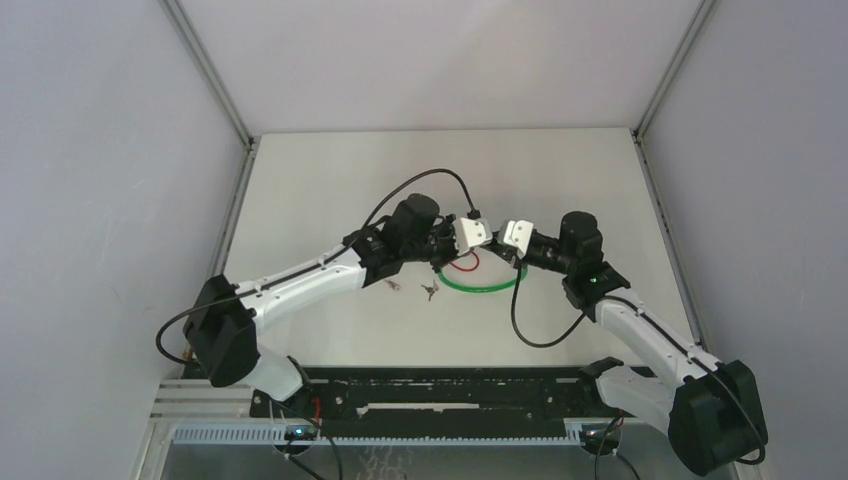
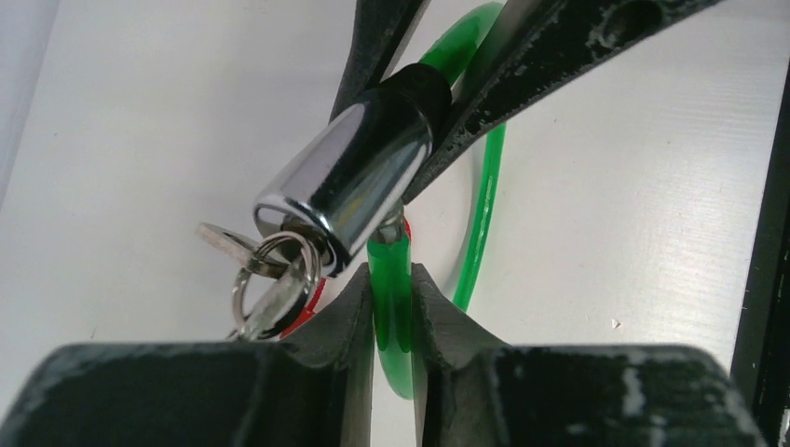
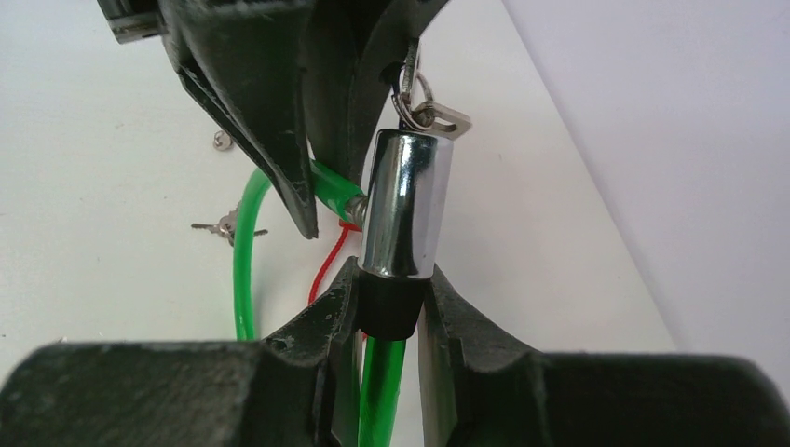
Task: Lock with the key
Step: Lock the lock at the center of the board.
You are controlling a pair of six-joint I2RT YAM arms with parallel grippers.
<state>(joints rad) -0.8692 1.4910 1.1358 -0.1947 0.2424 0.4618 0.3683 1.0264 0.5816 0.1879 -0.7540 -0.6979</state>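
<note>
A chrome cylinder lock [image 2: 349, 172] on a green cable [image 1: 480, 288] is held up over the table between both arms. My right gripper [image 3: 389, 298] is shut on the black collar [image 3: 389, 312] at the lock's cable end. A key [image 2: 228, 240] on a ring [image 2: 270, 284] sticks out of the lock's other end. My left gripper [image 2: 392, 279] stands with its fingers against both sides of the green cable's free end [image 2: 391, 298], which runs into the side of the lock. In the top view the two grippers, left [image 1: 470, 235] and right [image 1: 512, 235], face each other.
Spare keys [image 1: 430, 291] and a small metal piece [image 1: 393, 285] lie on the white table left of the cable loop. A red cord [image 1: 463, 265] lies inside the loop. Grey walls enclose the table on three sides.
</note>
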